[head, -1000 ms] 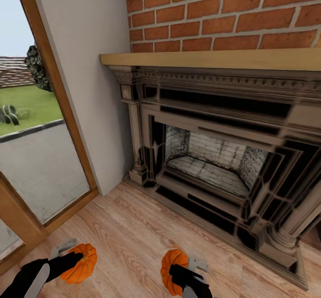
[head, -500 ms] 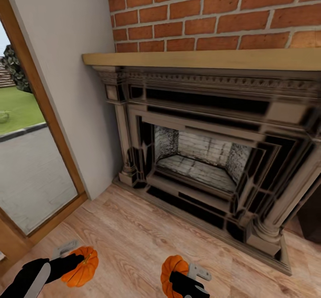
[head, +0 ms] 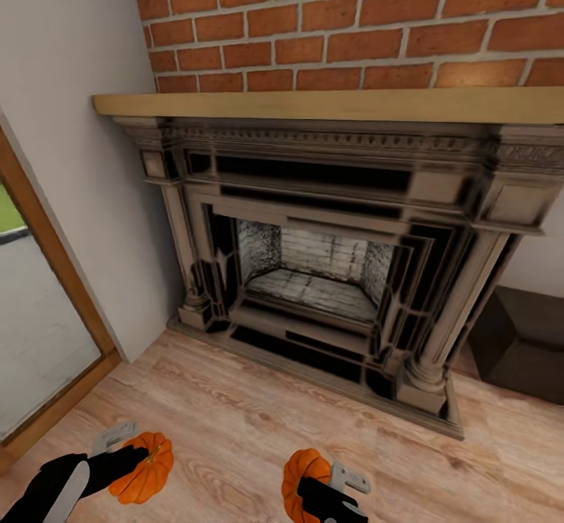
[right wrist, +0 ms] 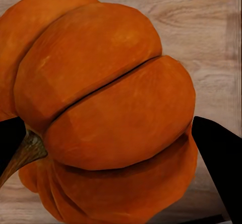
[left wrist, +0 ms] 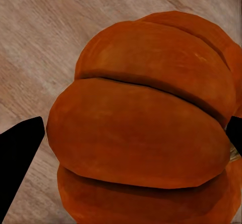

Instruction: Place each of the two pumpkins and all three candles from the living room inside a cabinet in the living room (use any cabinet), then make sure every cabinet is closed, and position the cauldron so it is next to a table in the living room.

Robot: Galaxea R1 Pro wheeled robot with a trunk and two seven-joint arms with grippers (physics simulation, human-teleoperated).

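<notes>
Low over floorboards, both fingers clamp pumpkins.

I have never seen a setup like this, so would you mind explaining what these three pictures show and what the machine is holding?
This is a simulated wheeled robot with two arms, each ending in a claw. The large picture comes from its head camera, looking down at a wooden floor and a brick fireplace. At the bottom, the left claw grips one pumpkin and the right claw grips the other pumpkin. The two close-ups come from cameras near each claw, so each pumpkin looms large between black fingers. A dark brown unit stands right of the fireplace.
</notes>
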